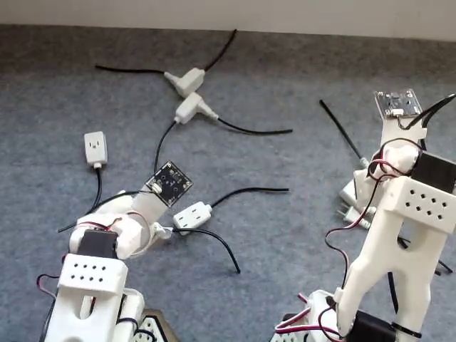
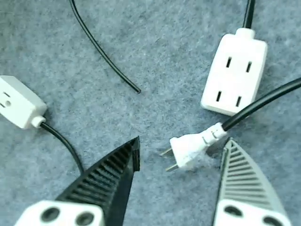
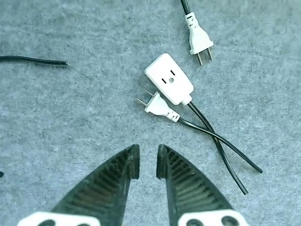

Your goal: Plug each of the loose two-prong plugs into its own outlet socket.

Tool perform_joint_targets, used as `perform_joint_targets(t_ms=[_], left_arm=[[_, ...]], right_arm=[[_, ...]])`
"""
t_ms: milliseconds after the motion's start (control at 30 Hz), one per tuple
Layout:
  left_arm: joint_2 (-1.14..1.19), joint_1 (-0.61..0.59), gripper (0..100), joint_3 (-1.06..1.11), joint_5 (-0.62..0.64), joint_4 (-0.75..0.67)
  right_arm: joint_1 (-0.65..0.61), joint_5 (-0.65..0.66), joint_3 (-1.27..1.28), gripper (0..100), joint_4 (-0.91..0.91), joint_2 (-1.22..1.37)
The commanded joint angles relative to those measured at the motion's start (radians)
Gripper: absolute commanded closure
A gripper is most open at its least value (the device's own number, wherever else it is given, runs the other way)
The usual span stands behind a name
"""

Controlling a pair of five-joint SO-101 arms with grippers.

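My left gripper (image 2: 183, 143) is open low over the grey carpet. A white two-prong plug (image 2: 188, 148) on a black cord lies between its fingers, close to the pale finger (image 2: 240, 174). Just beyond lies a white two-outlet socket block (image 2: 233, 70), which is also in the high view (image 1: 192, 215). My right gripper (image 3: 148, 151) is shut to a thin slit with nothing in it. Ahead of it lie a white plug (image 3: 157, 106), a single white socket (image 3: 169, 77) touching it, and a second plug (image 3: 200, 44).
Another white socket (image 1: 95, 148) lies at the left of the carpet. Two plug-and-socket pairs (image 1: 187, 80) (image 1: 191, 108) sit joined at the back. Black cords (image 1: 249, 190) trail across the middle. The right arm (image 1: 399, 214) covers part of the things beneath it.
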Motion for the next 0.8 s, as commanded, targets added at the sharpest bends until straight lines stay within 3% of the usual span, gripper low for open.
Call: perform_joint_targets(t_ms=[0, 200, 400, 633, 767], left_arm=[[-0.013, -0.041, 73, -0.01, -0.158, -0.012], [-0.013, -0.002, 73, 0.11, -0.396, -0.026], [-0.013, 0.111, 73, 0.105, -0.411, -0.041], [-0.013, 0.082, 74, 0.183, -0.419, -0.275], [-0.013, 0.022, 82, 0.289, -0.551, -0.436]], right_arm=[[0.013, 0.012, -0.005, 92.2, -0.042, -0.002], [0.012, 0.012, -0.004, 92.2, -0.05, 0.001], [0.013, 0.012, -0.002, 92.2, -0.045, 0.001], [0.013, 0.012, -0.002, 92.2, -0.041, 0.001], [0.013, 0.009, -0.002, 92.2, -0.041, 0.001]])
